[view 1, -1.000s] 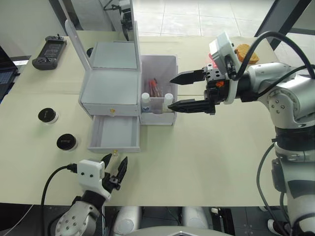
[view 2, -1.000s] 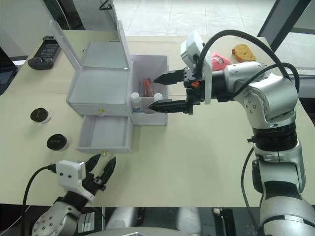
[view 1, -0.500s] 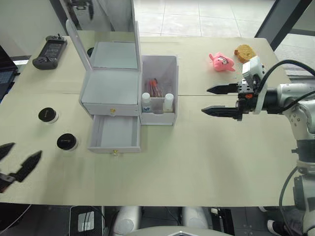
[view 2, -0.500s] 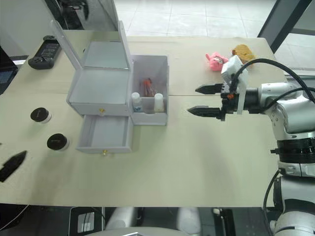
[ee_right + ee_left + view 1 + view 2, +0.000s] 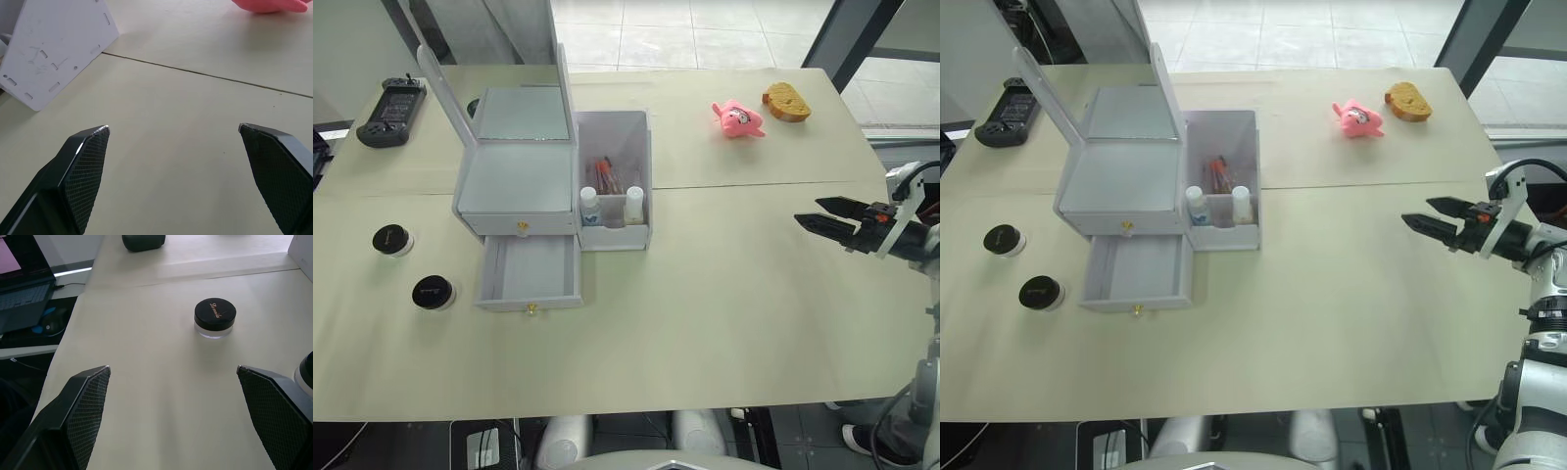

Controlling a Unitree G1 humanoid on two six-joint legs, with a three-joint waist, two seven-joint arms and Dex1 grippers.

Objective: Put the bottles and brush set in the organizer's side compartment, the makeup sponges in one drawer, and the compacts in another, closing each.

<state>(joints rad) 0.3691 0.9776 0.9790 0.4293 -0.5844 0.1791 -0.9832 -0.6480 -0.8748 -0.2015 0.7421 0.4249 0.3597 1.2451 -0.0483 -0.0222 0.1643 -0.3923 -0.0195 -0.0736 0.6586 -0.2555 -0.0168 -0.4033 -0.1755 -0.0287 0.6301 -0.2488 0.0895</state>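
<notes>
Right gripper (image 5: 827, 214) spread wide, empty, well clear of organizer (image 5: 524, 186). Left gripper (image 5: 171, 396) agape facing compact (image 5: 214, 318). Bottles (image 5: 590, 204), brush set (image 5: 606, 176) in side compartment (image 5: 615, 181); lower drawer (image 5: 530, 274) open, likely for compacts.

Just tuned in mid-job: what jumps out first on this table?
The organizer stands left of centre, mirror lid up and its lower drawer pulled out and empty, while the bottles and brush set sit in the side compartment. Two compacts wait on the table left of it. The right gripper hovers open near the right edge.
</notes>
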